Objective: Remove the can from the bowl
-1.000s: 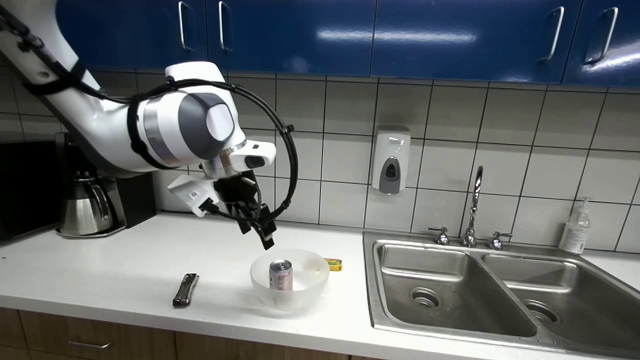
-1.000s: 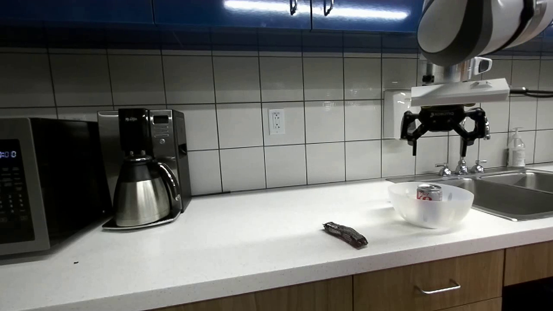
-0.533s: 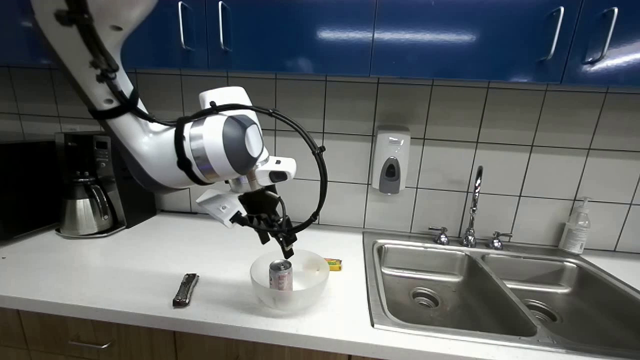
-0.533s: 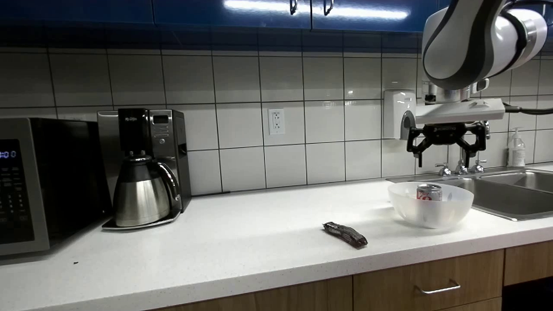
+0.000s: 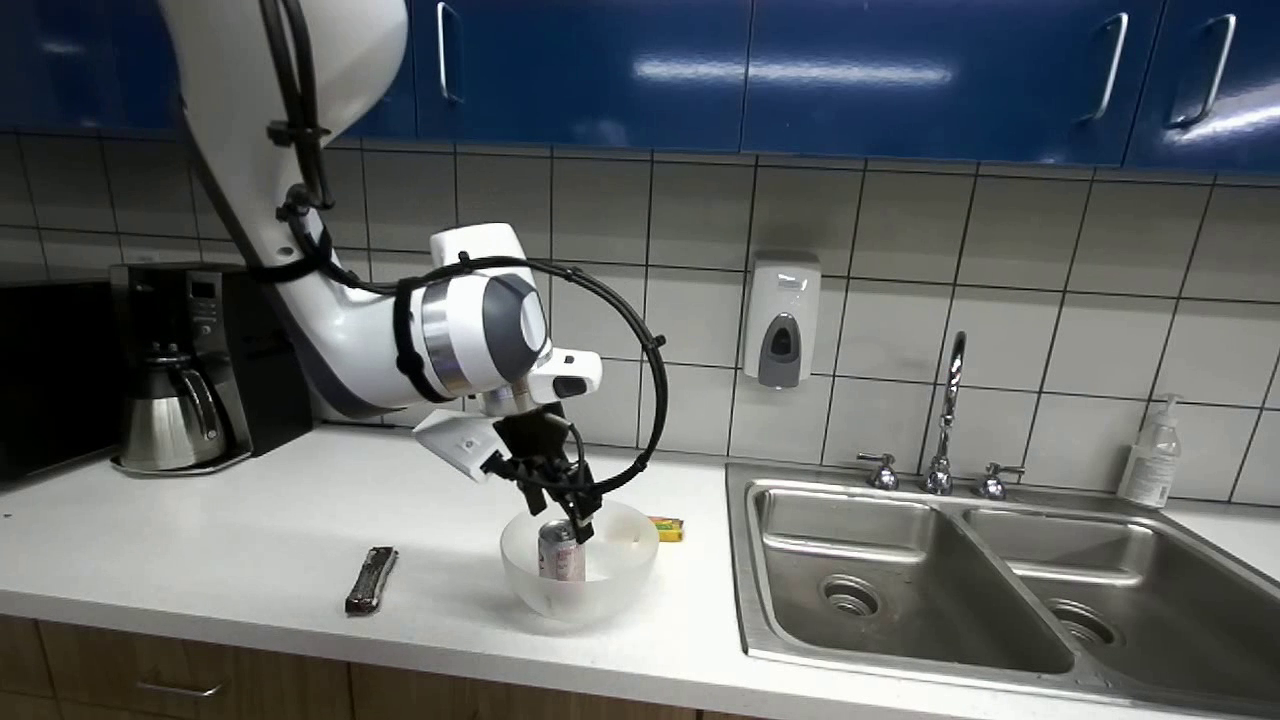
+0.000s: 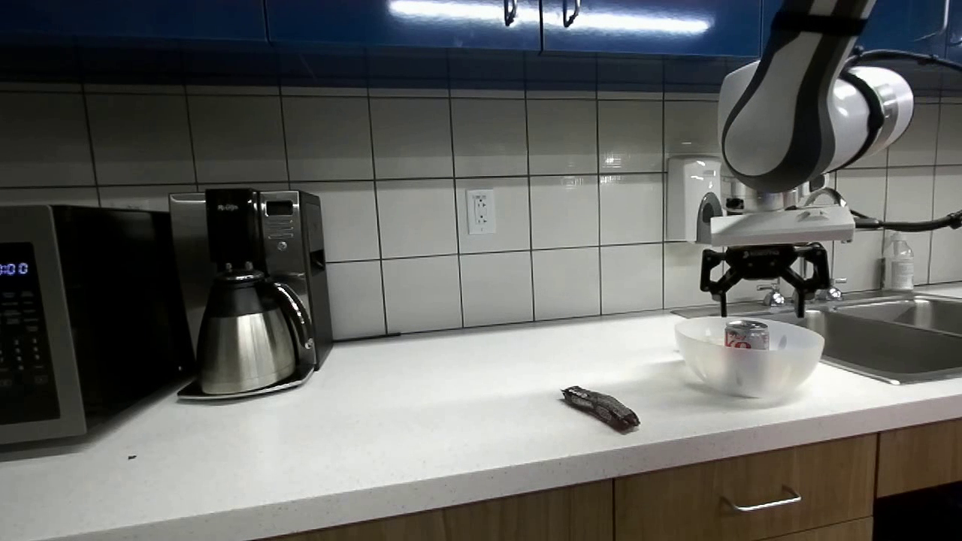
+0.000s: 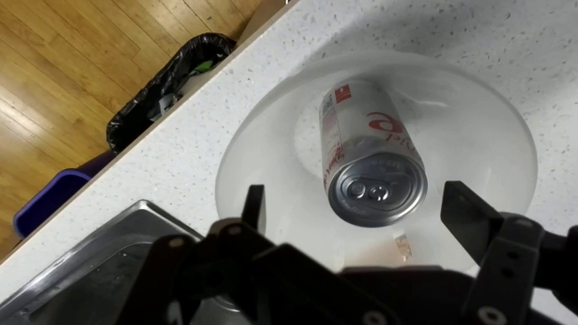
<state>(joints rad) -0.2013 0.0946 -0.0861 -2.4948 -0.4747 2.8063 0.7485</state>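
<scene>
plainly, bare bowl (image 7: 478, 135) borders both edges of the can (image 7: 375, 149), seen between the widely parted fingers (image 7: 467, 216).

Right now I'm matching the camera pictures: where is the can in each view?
In an exterior view: the can, low, slightly left of centre.
In an exterior view: the can, right, below middle.
Wrist view: the can, right of centre.
Shared landmark: the sink, at right in both exterior views, lower left in the wrist view.

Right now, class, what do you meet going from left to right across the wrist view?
Purple bin, black bag, one gripper finger, can, the other gripper finger.
</scene>
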